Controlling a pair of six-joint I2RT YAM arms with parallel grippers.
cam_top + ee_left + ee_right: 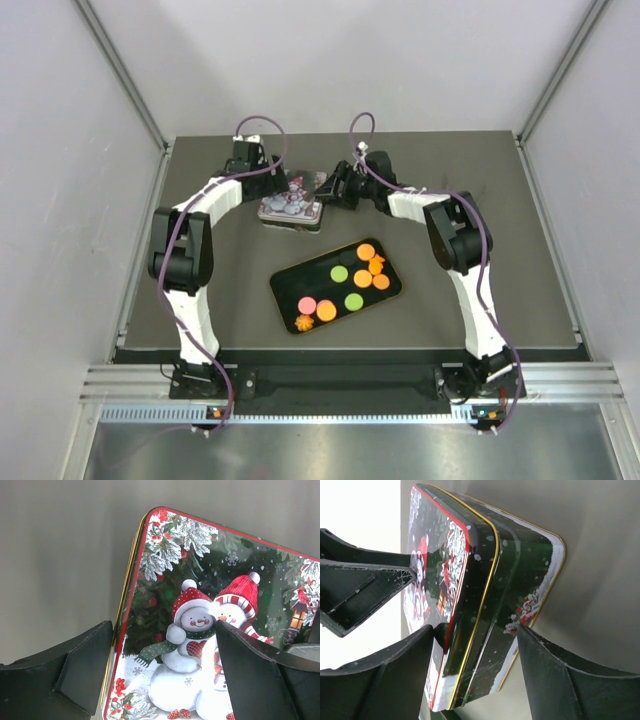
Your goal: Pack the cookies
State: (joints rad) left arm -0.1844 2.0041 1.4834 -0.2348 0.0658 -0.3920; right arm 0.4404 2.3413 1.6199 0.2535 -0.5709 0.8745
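Top external view: cookies (pixel 339 273) lie on a black tray (pixel 290 287) nearward of the closed tin (pixel 290 208). Left gripper (pixel 164 625) hovers over its lid (pixel 200 580), jaws apart (probably to lift it); right gripper (pixel 476 627) straddles its side, perhaps steadying; clamped or not, I cannot tell.

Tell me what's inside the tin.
Nothing of the inside shows: the tin is shut, and its snowman lid, seated on the base, covers it. The only cookies in view lie on the black tray nearby.
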